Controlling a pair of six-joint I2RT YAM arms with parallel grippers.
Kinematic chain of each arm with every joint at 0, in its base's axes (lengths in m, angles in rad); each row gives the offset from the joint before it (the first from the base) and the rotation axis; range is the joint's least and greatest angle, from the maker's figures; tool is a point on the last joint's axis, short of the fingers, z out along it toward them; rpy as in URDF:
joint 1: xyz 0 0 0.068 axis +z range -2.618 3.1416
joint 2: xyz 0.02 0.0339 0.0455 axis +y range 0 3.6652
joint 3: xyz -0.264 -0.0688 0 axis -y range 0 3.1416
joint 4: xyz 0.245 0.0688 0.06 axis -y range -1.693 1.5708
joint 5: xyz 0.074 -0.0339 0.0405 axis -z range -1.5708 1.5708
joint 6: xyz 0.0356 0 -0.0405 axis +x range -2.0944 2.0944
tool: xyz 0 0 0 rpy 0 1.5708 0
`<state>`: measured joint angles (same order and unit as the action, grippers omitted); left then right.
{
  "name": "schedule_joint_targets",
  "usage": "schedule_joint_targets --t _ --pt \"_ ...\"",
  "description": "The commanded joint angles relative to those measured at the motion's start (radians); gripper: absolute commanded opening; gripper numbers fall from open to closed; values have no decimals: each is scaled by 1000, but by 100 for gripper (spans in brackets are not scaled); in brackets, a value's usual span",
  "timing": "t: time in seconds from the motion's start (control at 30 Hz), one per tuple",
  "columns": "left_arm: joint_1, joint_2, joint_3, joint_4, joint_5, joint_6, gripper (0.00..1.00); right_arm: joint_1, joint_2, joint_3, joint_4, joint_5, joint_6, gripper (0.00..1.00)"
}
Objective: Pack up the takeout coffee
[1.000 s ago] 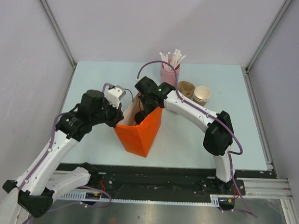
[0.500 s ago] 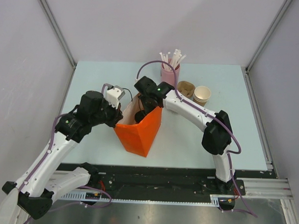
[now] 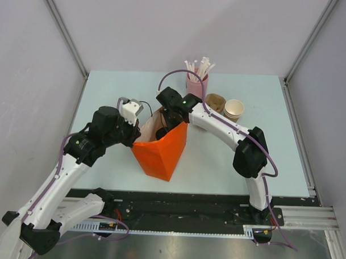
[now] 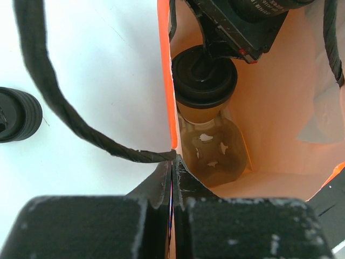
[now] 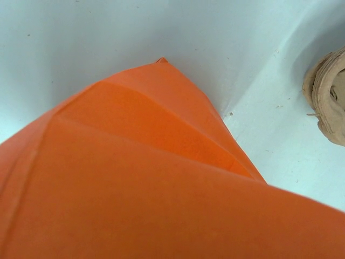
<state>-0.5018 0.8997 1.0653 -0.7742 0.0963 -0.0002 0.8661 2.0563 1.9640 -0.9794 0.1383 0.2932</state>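
the takeout coffee (image 4: 204,78) is down inside the orange bag (image 3: 160,156), upper middle of the left wrist view, black lid up. the right gripper (image 4: 211,49) is clenched on that lid from above, so the cup is in but not let go. whether its base sits on the bag floor, i can't tell. the left gripper (image 4: 171,178) is pinched tight on the bag's rim, holding the mouth open.

left to do, by my read: settle the cup, release, lift the right arm out.

room is tight. the lid sits right up against the orange wall on its left, with more space to its right. the black cord handle (image 4: 48,81) loops outside, a possible snag. in the top view the cup carrier (image 3: 215,101), stacked cups (image 3: 234,109) and pink straw holder (image 3: 196,82) stand near the bag's upper right, so straight up looks the cleanest exit.
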Motion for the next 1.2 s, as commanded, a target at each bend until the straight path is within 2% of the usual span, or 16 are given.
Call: schedule_joint_targets --t 0.0,0.83,1.03,1.17 --pt "-3 -12 -19 -4 -32 -27 0 -4 56 -19 -16 -45 -15 0" --pt "-4 -8 -19 -4 -46 -17 0 4 71 -22 -18 -32 -22 0" --pt "-4 -12 -22 -5 -46 -8 0 5 61 -17 -15 -19 -17 18" --pt "-3 -16 -21 -4 -43 -3 0 5 56 -5 -8 -20 -14 26"
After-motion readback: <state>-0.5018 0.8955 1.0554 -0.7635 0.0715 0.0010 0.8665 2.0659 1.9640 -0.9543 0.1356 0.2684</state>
